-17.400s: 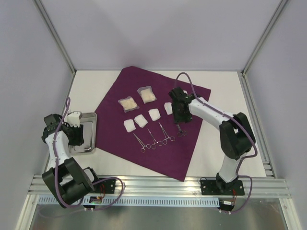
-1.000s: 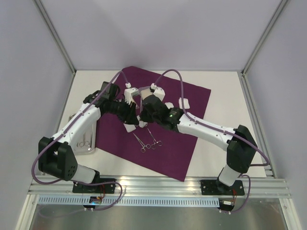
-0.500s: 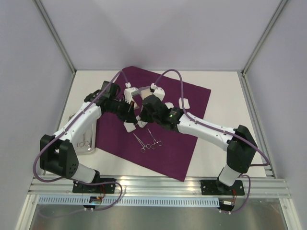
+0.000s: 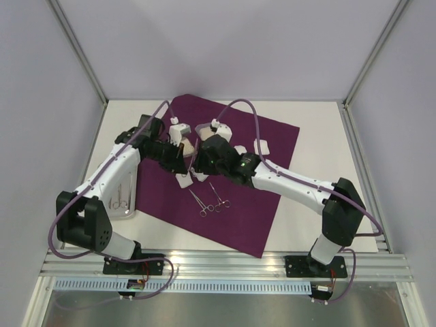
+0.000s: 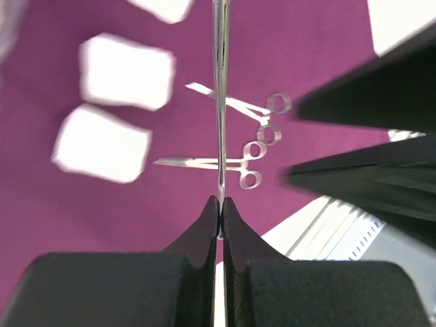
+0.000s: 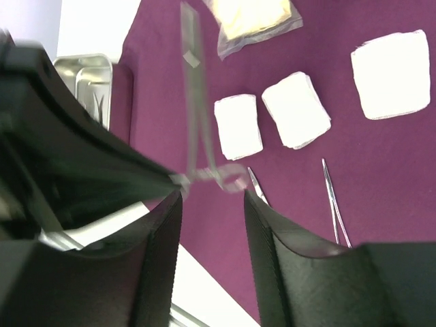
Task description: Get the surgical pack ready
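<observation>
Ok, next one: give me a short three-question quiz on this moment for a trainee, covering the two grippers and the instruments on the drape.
1. True or false: the left gripper is shut on a forceps.
2. How many more forceps lie loose on the purple drape? A one, B two, C four.
3. The right gripper: do its jaws stand apart or closed?

Key: 1 true; 2 B; 3 apart, so it is open.
</observation>
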Robot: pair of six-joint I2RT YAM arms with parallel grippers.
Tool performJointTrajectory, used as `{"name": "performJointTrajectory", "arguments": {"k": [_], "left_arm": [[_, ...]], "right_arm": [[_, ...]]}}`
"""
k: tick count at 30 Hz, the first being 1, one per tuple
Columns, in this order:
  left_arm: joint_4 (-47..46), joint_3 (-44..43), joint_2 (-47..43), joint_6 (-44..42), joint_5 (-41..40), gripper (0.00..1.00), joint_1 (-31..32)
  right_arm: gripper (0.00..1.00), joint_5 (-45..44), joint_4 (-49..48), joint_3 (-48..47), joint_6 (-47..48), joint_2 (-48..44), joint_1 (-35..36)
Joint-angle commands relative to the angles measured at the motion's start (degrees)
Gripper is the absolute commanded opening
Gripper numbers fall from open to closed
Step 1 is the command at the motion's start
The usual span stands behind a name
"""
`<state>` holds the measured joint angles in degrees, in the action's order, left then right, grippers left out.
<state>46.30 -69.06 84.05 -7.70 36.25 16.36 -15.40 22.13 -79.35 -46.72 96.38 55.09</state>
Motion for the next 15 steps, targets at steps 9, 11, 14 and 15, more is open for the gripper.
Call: {"name": "performJointTrajectory", "arguments": {"k": [9,11,14,15], "left_arm": [[10.6,6.1,-7.7,-15.9,2.8,0.0,-28.3],[13.6,6.4,-8.3,-20.0,4.1,0.0,-35.8],[21.1,6.3,-7.3,-29.5,4.5,0.0,-45.3],[22.7,5.8,-6.4,-33.4,5.0,0.0,-47.7]], "right_arm": [[0.45,4.2,0.1,1.5,6.0,-5.9,0.3],[0.45,3.9,0.7,2.2,6.0,-5.8,0.3],[0.44,4.7,1.7,2.9,6.0,-5.0,0.3],[0.44,4.8,2.1,2.8,6.1,-4.6,0.3]]}}
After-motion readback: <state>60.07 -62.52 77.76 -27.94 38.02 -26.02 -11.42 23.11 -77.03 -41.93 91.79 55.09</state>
